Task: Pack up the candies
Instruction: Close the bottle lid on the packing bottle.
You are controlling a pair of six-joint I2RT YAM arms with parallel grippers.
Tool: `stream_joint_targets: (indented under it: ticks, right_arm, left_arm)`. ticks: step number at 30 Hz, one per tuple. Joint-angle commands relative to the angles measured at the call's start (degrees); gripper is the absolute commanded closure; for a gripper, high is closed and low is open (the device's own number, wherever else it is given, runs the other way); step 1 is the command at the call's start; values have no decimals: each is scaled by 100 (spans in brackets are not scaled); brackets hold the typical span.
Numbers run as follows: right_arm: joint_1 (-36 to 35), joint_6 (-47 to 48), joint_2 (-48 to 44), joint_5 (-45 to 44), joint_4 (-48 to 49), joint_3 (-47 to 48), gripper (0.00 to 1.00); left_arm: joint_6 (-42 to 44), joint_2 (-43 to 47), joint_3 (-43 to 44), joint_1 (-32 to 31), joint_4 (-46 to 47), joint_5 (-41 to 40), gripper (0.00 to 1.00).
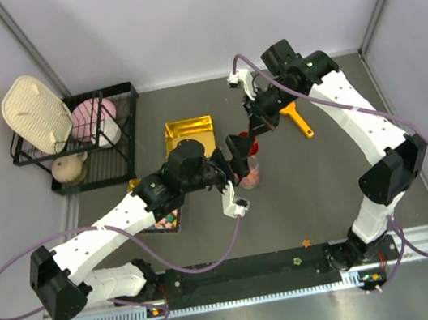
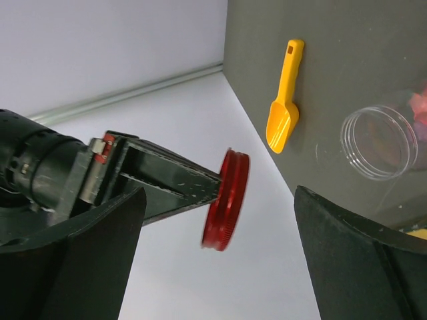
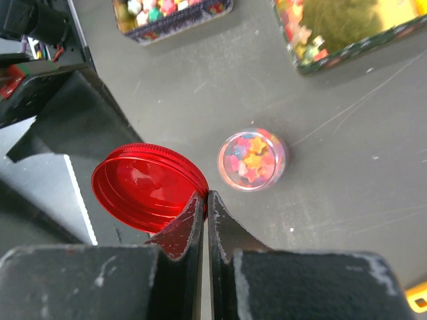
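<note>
Stray star-shaped candy pieces (image 1: 305,242) lie by the near edge of the grey counter (image 1: 326,190), well apart from everything else, so you have loose ones to gather. Further in, partly under the left forearm, sits a dark patterned tin (image 3: 175,31) of chunkier, bold-coloured sweets (image 3: 153,10). Those look like a different lot, not the ones being packed.

Around mid-counter stands the small clear plastic jar (image 3: 281,150), upright and uncapped. The tiny orange, pink and yellow candies (image 3: 250,161) show inside it, down in the lower part. Your left fingers (image 2: 87,267) are spread wide with nothing between them, hovering well above the jar. Just beyond them, your right fingers (image 3: 233,240) are pinched tight on the rim of the round red screw lid (image 3: 150,187), holding it in the air off to one side of the jar's mouth.

Behind that, the shallow gold tin (image 1: 191,139) shows mostly bare bottom, with a few small pieces left along one wall. The yellow plastic scoop (image 2: 283,100) lies idle toward the far right. A black wire rack (image 1: 100,93) of kitchenware stands at the far left corner.

By my reading, the filling is largely done. What's left for you is seating and turning the lid, then dealing with the leftovers in the gold tin and the strays.
</note>
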State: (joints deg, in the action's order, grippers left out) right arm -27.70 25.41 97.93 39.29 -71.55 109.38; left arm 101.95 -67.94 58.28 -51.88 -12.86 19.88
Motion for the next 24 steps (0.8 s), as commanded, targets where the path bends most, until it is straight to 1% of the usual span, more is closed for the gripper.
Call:
stream_joint_targets:
  ticks: [1, 2, 5, 7, 8, 9, 16, 18, 21, 23, 24]
  right_arm:
    - [-42, 78, -72, 272, 247, -207, 100]
    - [-42, 78, -72, 264, 255, -216, 100]
    - [-60, 122, -134, 220, 273, -312, 100]
    - [-60, 140, -204, 176, 282, -365, 100]
    - [-51, 140, -222, 167, 282, -382, 100]
    - [-60, 148, -239, 150, 291, -391, 100]
    - [-86, 140, -371, 26, 282, -444, 100]
    - [-95, 131, -380, -17, 273, -462, 100]
    - [-104, 131, -397, -88, 273, -462, 100]
    - [-95, 140, -424, -123, 273, -444, 100]
    - [-95, 140, -459, -141, 273, -409, 100]
  left_arm:
    - [9, -96, -45, -182, 600, -19, 6]
    - [0, -122, -45, -208, 609, -45, 14]
    - [-61, -166, -45, -270, 680, -133, 26]
    - [-131, -184, -27, -288, 662, -221, 38]
    - [-140, -184, -19, -288, 654, -247, 49]
    - [-149, -184, -27, -288, 662, -256, 66]
    - [-132, -149, -80, -297, 557, -318, 66]
    - [-140, -140, -71, -297, 513, -353, 67]
    - [-132, -123, -71, -297, 399, -414, 75]
    - [-132, -96, -89, -297, 355, -441, 83]
    - [-123, -79, -98, -297, 320, -458, 85]
